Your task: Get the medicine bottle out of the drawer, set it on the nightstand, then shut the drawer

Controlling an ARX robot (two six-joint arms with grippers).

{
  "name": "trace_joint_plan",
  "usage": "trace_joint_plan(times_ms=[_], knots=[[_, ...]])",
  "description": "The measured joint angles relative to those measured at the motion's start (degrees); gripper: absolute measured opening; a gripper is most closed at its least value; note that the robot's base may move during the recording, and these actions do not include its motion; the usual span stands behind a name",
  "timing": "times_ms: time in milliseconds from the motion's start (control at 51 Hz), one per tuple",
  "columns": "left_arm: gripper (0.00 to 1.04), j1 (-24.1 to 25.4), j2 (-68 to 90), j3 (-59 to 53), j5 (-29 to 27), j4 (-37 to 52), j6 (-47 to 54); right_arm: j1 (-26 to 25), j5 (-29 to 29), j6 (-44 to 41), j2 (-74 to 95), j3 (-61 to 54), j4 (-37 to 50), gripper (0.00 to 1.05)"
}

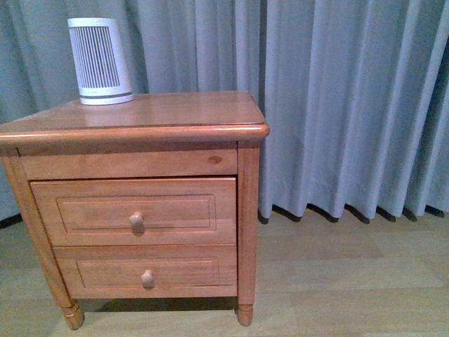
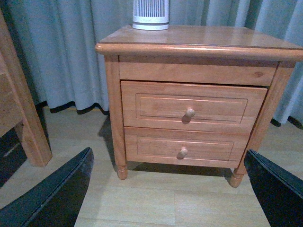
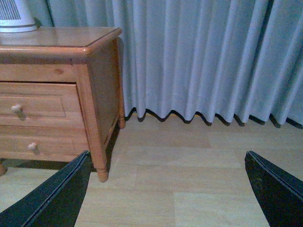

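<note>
The orange-brown nightstand [image 1: 161, 116] stands at the left in the front view. Its upper drawer [image 1: 133, 210] is shut, with a round knob [image 1: 137, 222]. The medicine bottle is hidden. The nightstand also shows in the left wrist view [image 2: 199, 40] with the drawer [image 2: 191, 106] and its knob [image 2: 189, 112]. My left gripper [image 2: 173, 189] is open and empty, well back from the drawers, above the floor. My right gripper [image 3: 173, 189] is open and empty over the floor beside the nightstand's side [image 3: 102, 80]. Neither arm shows in the front view.
A white ribbed cylindrical appliance [image 1: 99, 62] stands on the nightstand's top at the back left. The shallower lower drawer [image 1: 147, 275] is shut. Grey curtains [image 1: 337, 105] hang behind. A wooden bed frame [image 2: 19, 109] stands beside the nightstand. The floor [image 3: 189, 179] is pale wood.
</note>
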Motion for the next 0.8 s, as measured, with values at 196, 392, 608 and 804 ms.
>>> trace_joint_plan(times_ms=[196,392,608,804], knots=[[0.98,-0.4,19.5,9.4,9.0,-2.8,-8.5,0.0,0.0,0.0,0.0,0.0,0.0,0.98],[0.98,-6.2,44.4,23.0,4.1,18.4,-9.5,0.0,0.0,0.0,0.0,0.0,0.0,0.98],[0.98,-12.7,74.9,33.6,1.1,40.7,-5.7,0.0,0.0,0.0,0.0,0.0,0.0,0.98],[0.98,-12.7,97.0,40.5,-1.2,48.9,-2.5,0.0,0.0,0.0,0.0,0.0,0.0,0.98]])
